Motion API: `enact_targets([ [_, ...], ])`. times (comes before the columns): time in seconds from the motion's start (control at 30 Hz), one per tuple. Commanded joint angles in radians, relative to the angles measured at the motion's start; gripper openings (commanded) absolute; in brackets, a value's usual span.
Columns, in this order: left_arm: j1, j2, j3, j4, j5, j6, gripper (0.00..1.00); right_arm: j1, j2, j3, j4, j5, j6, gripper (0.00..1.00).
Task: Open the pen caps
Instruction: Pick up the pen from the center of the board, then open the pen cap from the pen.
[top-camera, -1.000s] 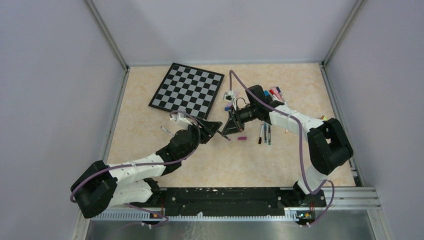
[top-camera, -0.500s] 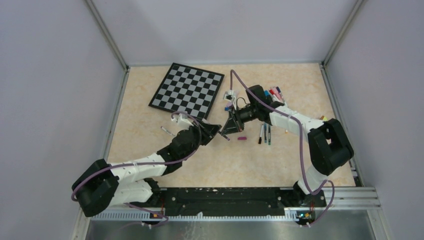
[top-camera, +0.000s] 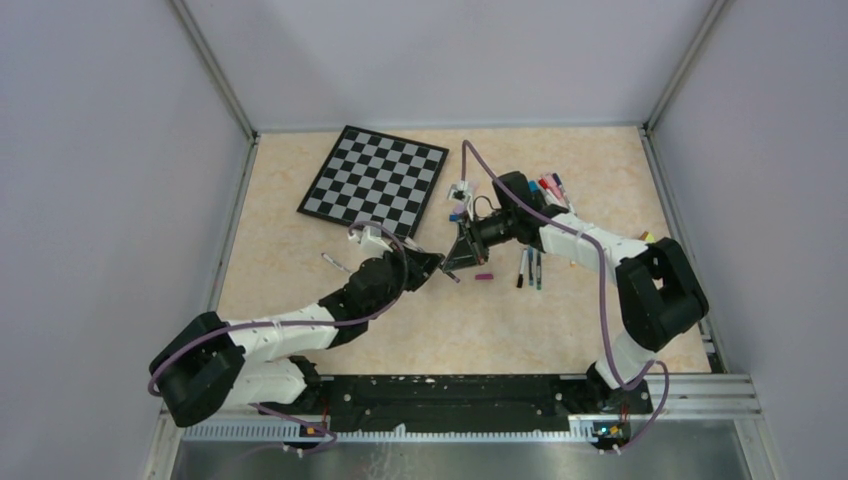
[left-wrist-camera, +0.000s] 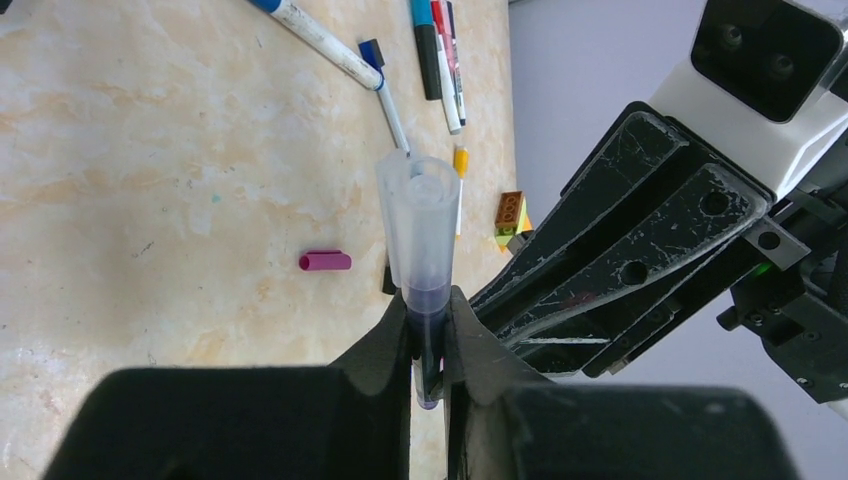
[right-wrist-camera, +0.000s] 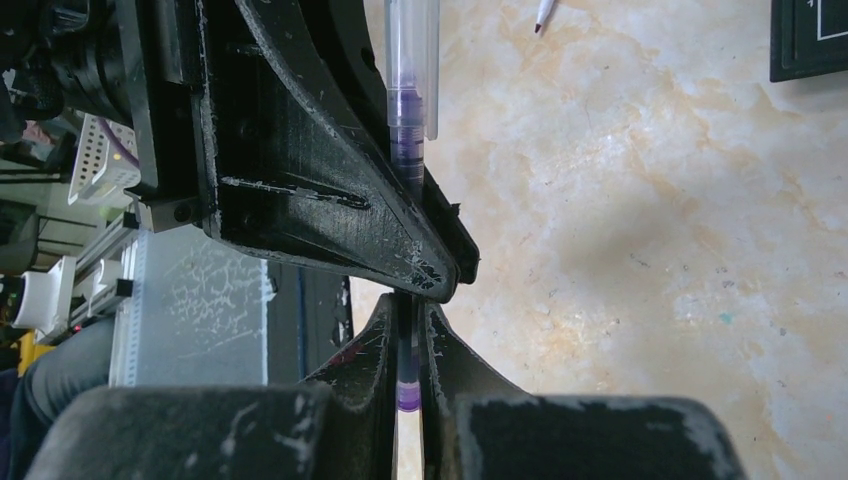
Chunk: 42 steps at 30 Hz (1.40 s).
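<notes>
Both grippers meet over the table's middle, shut on one pen (left-wrist-camera: 420, 225) with a clear barrel and purple ink inside. My left gripper (left-wrist-camera: 430, 300) clamps its dark purple section, and the clear part sticks out beyond the jaws. My right gripper (right-wrist-camera: 408, 305) clamps the same pen (right-wrist-camera: 412, 70) near its purple end, right against the left fingers (right-wrist-camera: 300, 170). In the top view the left gripper (top-camera: 432, 262) and right gripper (top-camera: 456, 258) touch tip to tip. I cannot tell the cap from the body here. A loose purple cap (top-camera: 483, 276) lies on the table just right of them, also in the left wrist view (left-wrist-camera: 325, 261).
The chessboard (top-camera: 375, 180) lies at the back left. Two or three pens (top-camera: 528, 268) lie right of the grippers, and several capped pens (top-camera: 547, 186) lie behind the right arm. One thin pen (top-camera: 335, 262) lies left of the left arm. A yellow-orange block (left-wrist-camera: 510, 210) sits far right.
My left arm's wrist has shifted slightly to the right. My left gripper has closed on the pen, and my right gripper stays shut on it in the same spot.
</notes>
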Motion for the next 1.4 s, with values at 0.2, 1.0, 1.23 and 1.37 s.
enact_targets([
  [0.2, -0.005, -0.062, 0.019, 0.070, 0.028, 0.216, 0.03, 0.001, -0.139, 0.010, -0.147, -0.050, -0.225, 0.50],
  [1.0, 0.078, 0.117, 0.349, -0.168, 1.139, 0.851, 0.04, -0.301, -0.482, -0.159, -0.247, -0.375, -0.239, 0.75],
  [1.23, 0.015, 0.220, 0.409, -0.142, 1.167, 0.843, 0.05, -0.300, -0.459, -0.212, -0.069, -0.391, -0.075, 0.74],
  [1.37, -0.003, 0.257, 0.418, -0.117, 1.196, 0.826, 0.06, -0.299, -0.454, -0.227, -0.044, -0.400, -0.064, 0.74],
])
